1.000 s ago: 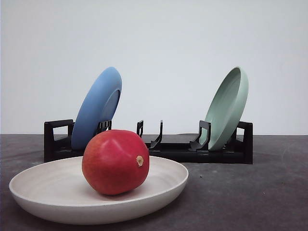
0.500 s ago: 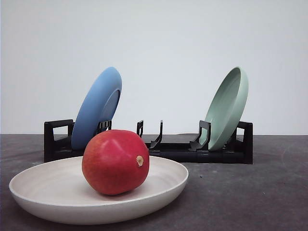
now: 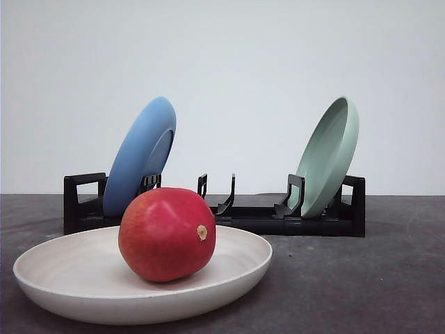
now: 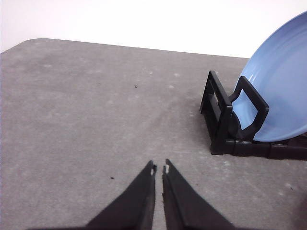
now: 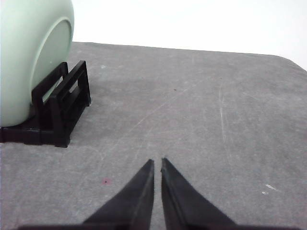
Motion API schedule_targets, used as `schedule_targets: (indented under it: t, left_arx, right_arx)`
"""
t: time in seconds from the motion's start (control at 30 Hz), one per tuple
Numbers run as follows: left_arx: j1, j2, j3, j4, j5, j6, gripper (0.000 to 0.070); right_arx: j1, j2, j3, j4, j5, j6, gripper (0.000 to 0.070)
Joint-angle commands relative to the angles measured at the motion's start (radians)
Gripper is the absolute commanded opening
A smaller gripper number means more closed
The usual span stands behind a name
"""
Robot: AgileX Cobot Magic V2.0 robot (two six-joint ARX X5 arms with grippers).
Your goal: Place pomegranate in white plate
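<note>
Grey table [image 3: 389,278]: pomegranate [image 3: 167,234] rests in white plate [image 3: 55,268], both jaws clenched empty elsewhere.

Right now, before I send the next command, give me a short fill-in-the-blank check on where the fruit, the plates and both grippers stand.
1. The pomegranate rests in the ____ plate.
2. The black rack holds the pale green plate at its right end and the ____ plate at its left end.
3. The left gripper and the right gripper each have their jaws ____, holding nothing.

Missing words: white; blue; shut
</note>
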Motion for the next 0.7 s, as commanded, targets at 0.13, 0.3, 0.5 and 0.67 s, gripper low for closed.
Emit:
schedule_targets:
  t: [0.13, 0.3, 0.5, 0.67]
  left_arx:
    - [0.001, -0.001, -0.009, 0.015, -0.004, -0.006, 0.0004]
    - [0.001, -0.001, -0.009, 0.015, -0.004, -0.006, 0.0004]
    - [0.001, -0.001, -0.009, 0.015, -0.004, -0.006, 0.0004]
    - [0.001, -0.001, -0.009, 0.015, -0.004, -0.006, 0.0004]
  right_arx:
    - [-0.002, 0.0, -0.005, 0.01, 0.003, 0.011, 0.0022]
    - [-0.002, 0.0, -0.005, 0.01, 0.003, 0.011, 0.0022]
    - [-0.002, 0.0, -0.005, 0.01, 0.004, 0.011, 0.0022]
    - [-0.002, 0.0, -0.005, 0.01, 0.004, 0.011, 0.0022]
